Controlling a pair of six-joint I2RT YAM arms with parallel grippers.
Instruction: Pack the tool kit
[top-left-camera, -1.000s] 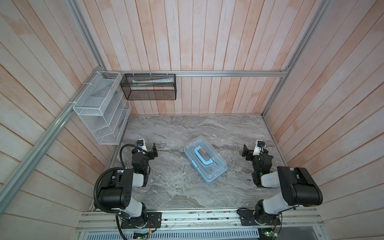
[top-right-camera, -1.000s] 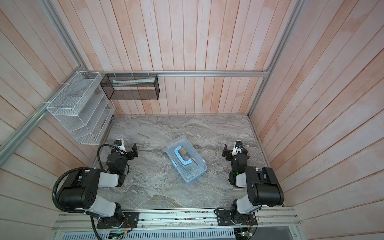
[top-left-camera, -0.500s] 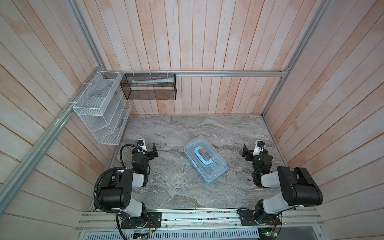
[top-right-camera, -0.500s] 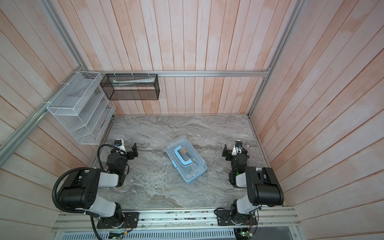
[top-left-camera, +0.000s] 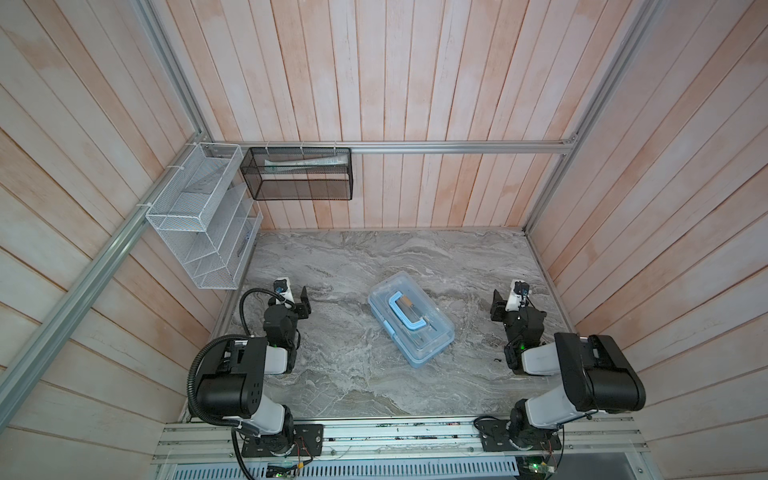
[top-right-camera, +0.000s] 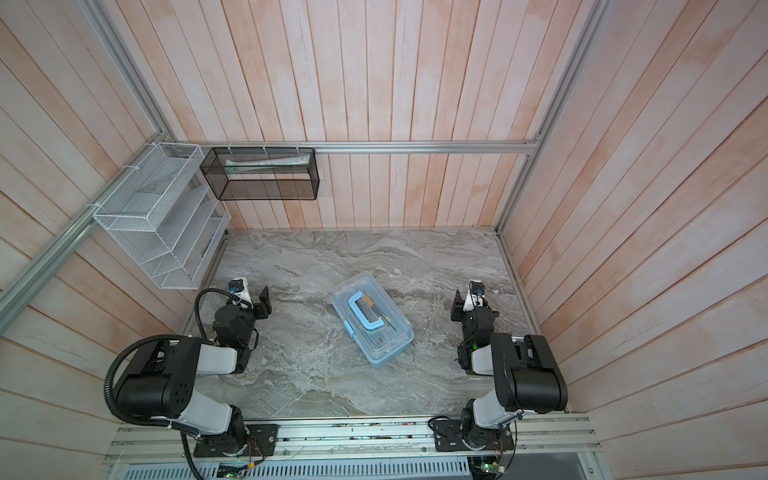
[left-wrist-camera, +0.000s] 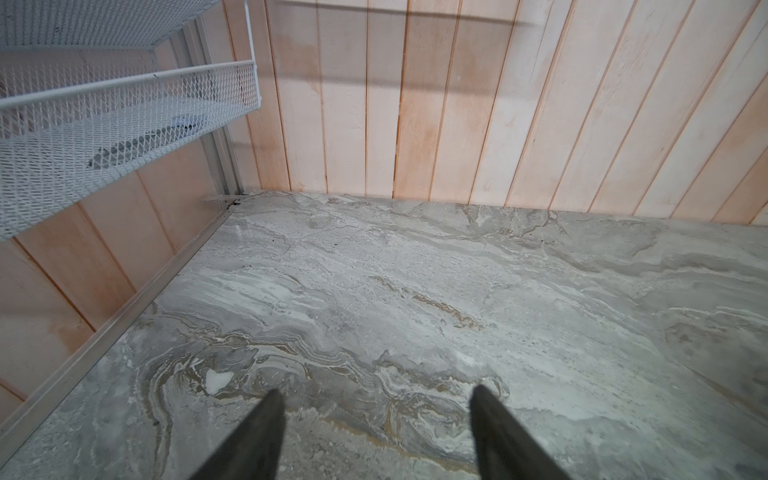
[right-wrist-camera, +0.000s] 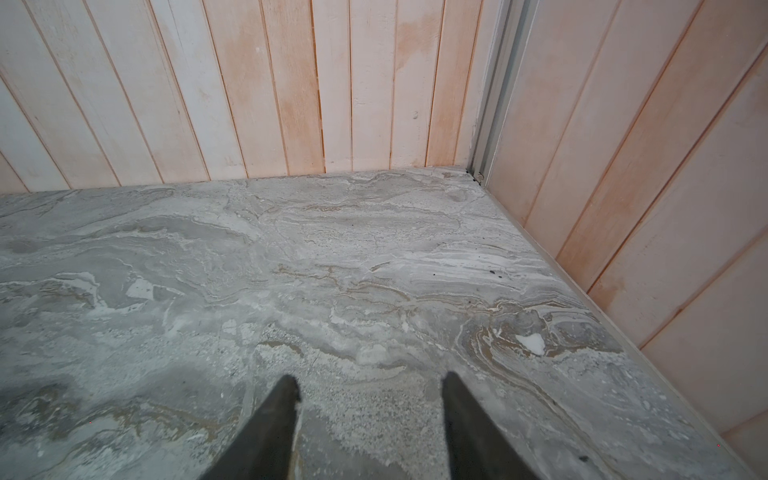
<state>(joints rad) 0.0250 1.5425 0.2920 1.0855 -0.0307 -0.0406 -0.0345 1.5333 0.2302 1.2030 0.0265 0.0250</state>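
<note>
Surface finish survey.
Tool kit (top-left-camera: 399, 345): light blue plastic, glossy clear lid (top-left-camera: 434, 330). Table (top-left-camera: 353, 374) beneath it: matt grey marbled surface. Behind it: whitewashed wood planks (top-left-camera: 415, 83), white wire mesh rack (top-left-camera: 199, 216), black mesh basket (top-left-camera: 299, 183).

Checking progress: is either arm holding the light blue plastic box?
No, the light blue plastic box sits alone on the marble table, nothing touching it.

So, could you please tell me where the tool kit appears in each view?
Top view: tool kit near centre, angled.
Top view: tool kit near centre, angled.
Left wrist: not in it.
Right wrist: not in it.
Shared landmark: marble table, in all four.
</note>
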